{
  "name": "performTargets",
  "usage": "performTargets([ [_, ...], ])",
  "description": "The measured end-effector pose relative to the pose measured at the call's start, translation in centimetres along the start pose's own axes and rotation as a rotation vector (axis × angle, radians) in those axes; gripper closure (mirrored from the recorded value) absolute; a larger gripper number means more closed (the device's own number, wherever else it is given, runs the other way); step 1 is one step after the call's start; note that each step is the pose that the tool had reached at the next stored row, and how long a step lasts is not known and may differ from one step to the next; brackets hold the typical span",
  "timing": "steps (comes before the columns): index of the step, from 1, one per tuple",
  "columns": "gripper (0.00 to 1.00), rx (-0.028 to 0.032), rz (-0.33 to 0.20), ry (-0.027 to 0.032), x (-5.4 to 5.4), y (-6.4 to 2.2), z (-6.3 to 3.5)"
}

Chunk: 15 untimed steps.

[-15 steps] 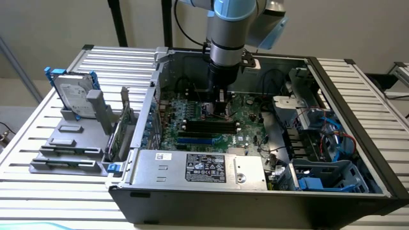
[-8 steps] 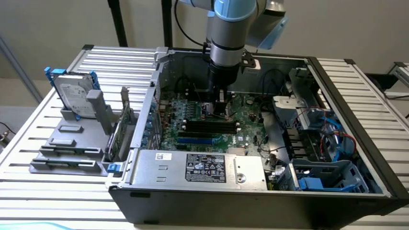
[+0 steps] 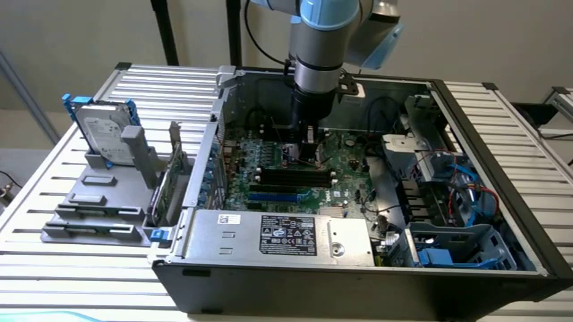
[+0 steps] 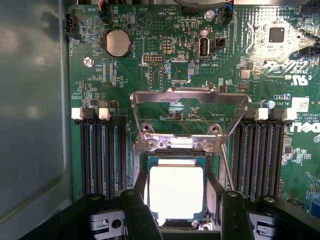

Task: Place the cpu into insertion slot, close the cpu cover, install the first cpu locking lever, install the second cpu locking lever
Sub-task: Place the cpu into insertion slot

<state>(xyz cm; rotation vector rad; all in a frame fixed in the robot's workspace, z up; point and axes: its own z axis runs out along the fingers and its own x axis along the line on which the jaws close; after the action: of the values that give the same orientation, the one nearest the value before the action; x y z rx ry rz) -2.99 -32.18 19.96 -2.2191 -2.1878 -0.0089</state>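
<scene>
The cpu (image 4: 176,192), a pale square chip, lies directly over the insertion slot (image 4: 176,150) on the green board. My gripper (image 4: 178,186) straddles it, a black finger (image 4: 137,210) against each side, shut on the chip. I cannot tell whether the chip is fully seated. The cpu cover (image 4: 190,95), a silvery frame with a window, stands flipped open beyond the slot. A thin locking lever (image 4: 227,165) stands raised beside the slot. In the exterior view my gripper (image 3: 307,153) reaches low into the open case, over the middle of the motherboard (image 3: 353,168).
Long black memory slots (image 4: 102,155) flank the socket on both sides. A grey power supply box (image 3: 278,235) sits at the case's front. Drive cages and cables (image 3: 447,194) fill the exterior view's right. A hard drive (image 3: 103,131) stands on a grey holder outside the case.
</scene>
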Motion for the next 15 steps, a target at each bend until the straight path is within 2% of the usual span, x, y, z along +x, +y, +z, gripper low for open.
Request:
performTargets([
  [15,0.46,0.0004,0.0,-0.0009,-0.18,0.0,0.08],
])
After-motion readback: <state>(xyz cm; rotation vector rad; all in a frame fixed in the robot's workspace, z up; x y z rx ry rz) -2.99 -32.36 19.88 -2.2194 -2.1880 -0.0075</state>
